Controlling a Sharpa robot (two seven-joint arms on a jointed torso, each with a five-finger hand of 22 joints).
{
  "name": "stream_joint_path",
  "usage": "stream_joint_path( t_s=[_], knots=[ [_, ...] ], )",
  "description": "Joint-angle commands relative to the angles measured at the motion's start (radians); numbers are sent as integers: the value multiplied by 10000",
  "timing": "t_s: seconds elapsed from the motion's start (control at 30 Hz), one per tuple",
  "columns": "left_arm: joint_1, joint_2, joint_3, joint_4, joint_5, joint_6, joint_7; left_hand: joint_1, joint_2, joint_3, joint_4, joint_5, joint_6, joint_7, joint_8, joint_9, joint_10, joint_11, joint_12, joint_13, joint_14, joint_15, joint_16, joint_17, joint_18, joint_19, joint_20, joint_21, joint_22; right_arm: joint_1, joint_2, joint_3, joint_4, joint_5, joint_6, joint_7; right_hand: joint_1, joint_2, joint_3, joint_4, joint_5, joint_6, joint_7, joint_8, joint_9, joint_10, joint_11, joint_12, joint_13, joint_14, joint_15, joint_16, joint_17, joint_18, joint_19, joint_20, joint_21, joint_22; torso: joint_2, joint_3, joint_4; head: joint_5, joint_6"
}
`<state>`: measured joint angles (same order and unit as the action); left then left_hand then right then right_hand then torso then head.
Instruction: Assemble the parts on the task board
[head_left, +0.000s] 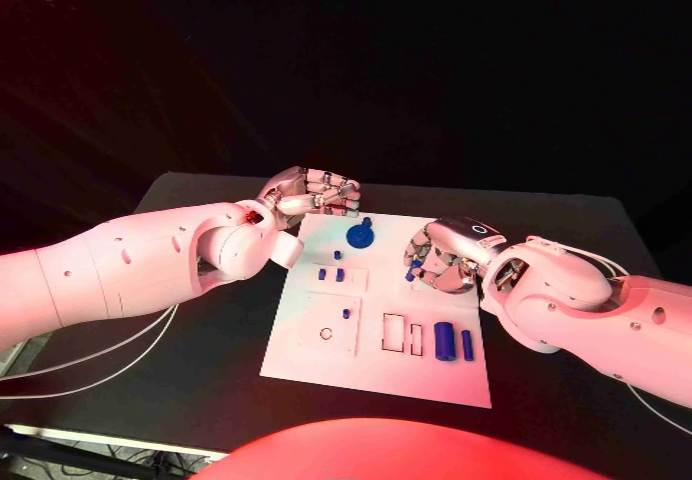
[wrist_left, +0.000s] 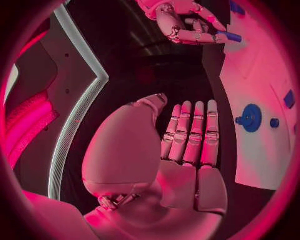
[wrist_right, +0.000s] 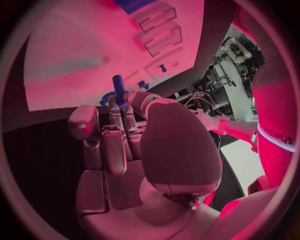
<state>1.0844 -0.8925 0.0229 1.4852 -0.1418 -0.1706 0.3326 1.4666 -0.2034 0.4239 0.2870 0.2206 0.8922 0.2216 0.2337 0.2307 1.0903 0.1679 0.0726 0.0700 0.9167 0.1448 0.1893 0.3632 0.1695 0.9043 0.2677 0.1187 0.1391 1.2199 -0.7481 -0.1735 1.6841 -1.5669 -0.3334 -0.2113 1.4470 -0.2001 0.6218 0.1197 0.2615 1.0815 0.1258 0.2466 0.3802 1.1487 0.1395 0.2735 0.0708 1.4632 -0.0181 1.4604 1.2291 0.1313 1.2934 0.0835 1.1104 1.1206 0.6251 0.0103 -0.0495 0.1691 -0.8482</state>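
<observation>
1. The left hand hovers over the black bench at the far left corner of the task board; its fingers lie straight and pressed side by side, holding nothing.
2. On the board, a round blue part sits near the far edge, small blue pegs stand just nearer, and two blue cylinders lie at the near right.
3. The right hand hangs above the board's far right side, pinching a blue pin between its fingertips.
</observation>
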Motion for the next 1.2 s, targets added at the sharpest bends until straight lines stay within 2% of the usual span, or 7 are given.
stream_joint_path(
  t_s=[0.03,0.17,0.3,0.5,0.67,0.93,1.2],
  knots=[
    [4,46,2,2,2,179,43,-33,39,31,4,54,9,24,-68,-9,-29,54,-25,0,78,10,-56,-4,144,60,-5,-34,-7,-11,55,17,249,95,-382,52,-70,13,572,-525,6,94,1,65,9,953,-870,-6,203,441,-67,59,23,-145,37,-65,48,23,8,10,-4,38,-11],
    [2,89,-5,-21,5,170,56,-53,58,36,9,55,10,23,-71,-12,-32,55,-26,0,80,11,-65,-4,144,66,-4,-44,-17,-172,340,30,425,279,-462,171,-81,13,589,-546,6,94,3,71,15,960,-870,-10,206,442,-69,60,25,-154,58,-66,87,64,15,17,-17,83,-21],
    [1,130,-7,-39,6,161,76,-58,62,36,9,55,9,23,-72,-13,-33,55,-26,0,81,11,-68,-3,143,67,-3,-48,-20,-431,765,36,480,376,-523,316,-94,17,614,-572,7,84,8,73,22,960,-866,-20,209,438,-69,54,4,-149,45,-68,70,51,15,21,-11,120,-38],
    [1,224,-9,-75,7,166,93,-58,62,36,9,55,9,23,-72,-13,-33,55,-26,0,81,11,-68,-3,143,67,-3,-48,-20,-957,1577,40,429,432,-593,551,-121,26,660,-631,5,59,21,74,34,953,-857,-43,214,429,-64,42,-34,-134,7,-69,19,8,16,15,-8,200,-35],
    [1,268,-9,-83,7,172,95,-58,62,36,9,55,9,23,-72,-13,-33,55,-26,0,81,11,-68,-3,143,67,-3,-48,-20,-1180,1966,38,279,437,-576,644,-121,26,660,-631,5,59,21,74,34,953,-857,-43,214,429,-64,42,-34,-134,7,-69,19,8,11,8,-1,181,-61],
    [1,300,-9,-91,7,185,96,-68,63,35,4,55,5,25,-77,-17,-38,55,-27,-1,82,12,-78,-3,141,66,-1,-62,-32,-1484,2352,16,-151,440,-527,819,-131,27,671,-650,3,51,25,75,38,950,-852,-50,216,426,-63,36,-51,-131,-2,-69,7,-1,13,11,1,297,-101],
    [1,303,-9,-99,7,186,92,-72,64,36,-1,56,1,27,-81,-21,-41,57,-28,-1,83,13,-85,-3,141,67,0,-71,-39,-1643,2659,-9,-489,384,-466,890,-136,28,677,-660,2,47,27,76,40,949,-851,-53,217,424,-61,33,-61,-127,-13,-68,-8,-15,15,10,1,316,-127]
  ],
)
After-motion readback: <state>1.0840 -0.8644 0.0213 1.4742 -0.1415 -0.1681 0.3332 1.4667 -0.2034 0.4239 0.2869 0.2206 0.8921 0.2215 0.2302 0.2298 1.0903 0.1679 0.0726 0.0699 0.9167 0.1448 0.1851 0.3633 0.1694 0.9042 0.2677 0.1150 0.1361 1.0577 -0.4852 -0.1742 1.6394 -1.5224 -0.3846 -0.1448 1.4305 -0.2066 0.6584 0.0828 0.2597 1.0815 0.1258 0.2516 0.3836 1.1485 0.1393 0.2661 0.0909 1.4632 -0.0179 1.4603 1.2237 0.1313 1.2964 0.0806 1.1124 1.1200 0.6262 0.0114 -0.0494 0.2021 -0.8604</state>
